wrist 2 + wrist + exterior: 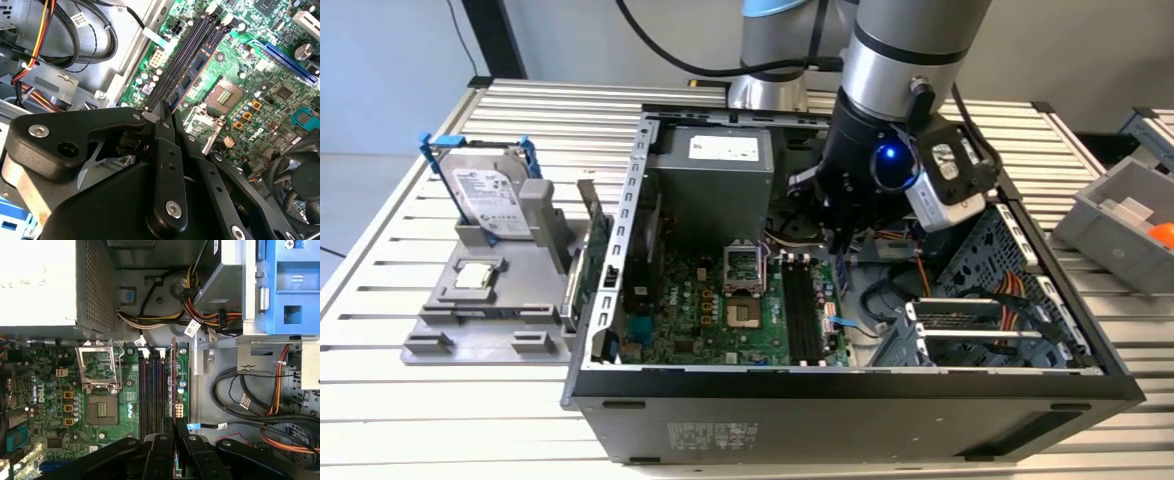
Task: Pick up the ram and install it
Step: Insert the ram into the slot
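- Blue-green board with small dark chips in a row and a reddish-orange long edge: that is how I see the ram point(192, 75) in the second wrist view. In the first wrist view it shows edge-on as a thin strip point(173, 375).
- I see one ram stick. It is held upright above the motherboard point(130, 405), near the board's edge, next to the bare metal floor of the case point(854, 410) where the cables run.
- My gripper point(162, 110) is down inside the open case. Its two black fingers point(165, 440) are drawn almost together and pinch the thin stick at its near end.
- As far as I can count, four long black slots point(177, 55) lie empty alongside the ram, on the side toward the processor socket.
- I count one open processor socket point(102, 407), near the middle of the board.
- One hard drive point(491, 195) stands in a blue-handled bracket on a grey fixture point(467, 320), outside the case near the tabletop's edge at the exterior view's left.
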Robot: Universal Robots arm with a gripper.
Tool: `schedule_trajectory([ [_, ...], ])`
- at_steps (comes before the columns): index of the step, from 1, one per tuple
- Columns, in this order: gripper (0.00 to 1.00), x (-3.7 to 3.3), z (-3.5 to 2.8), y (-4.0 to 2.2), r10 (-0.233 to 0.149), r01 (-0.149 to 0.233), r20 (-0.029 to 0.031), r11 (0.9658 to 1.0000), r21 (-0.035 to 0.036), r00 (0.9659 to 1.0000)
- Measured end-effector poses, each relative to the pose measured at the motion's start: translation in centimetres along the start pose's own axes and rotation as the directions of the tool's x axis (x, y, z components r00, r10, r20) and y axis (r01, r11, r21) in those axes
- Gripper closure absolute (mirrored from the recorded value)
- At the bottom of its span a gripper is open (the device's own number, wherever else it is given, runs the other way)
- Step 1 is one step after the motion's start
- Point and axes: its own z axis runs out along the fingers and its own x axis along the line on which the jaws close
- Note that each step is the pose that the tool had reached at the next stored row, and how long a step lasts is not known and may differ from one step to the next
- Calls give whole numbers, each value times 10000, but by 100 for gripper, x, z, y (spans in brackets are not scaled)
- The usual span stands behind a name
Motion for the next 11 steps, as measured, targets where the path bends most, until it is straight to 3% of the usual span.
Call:
schedule_trajectory([
  [6,100,0,26,-17,-2,2,-1,10000,3,10000],
  [11,100,0,87,-35,-4,4,-1,10000,4,10000],
])
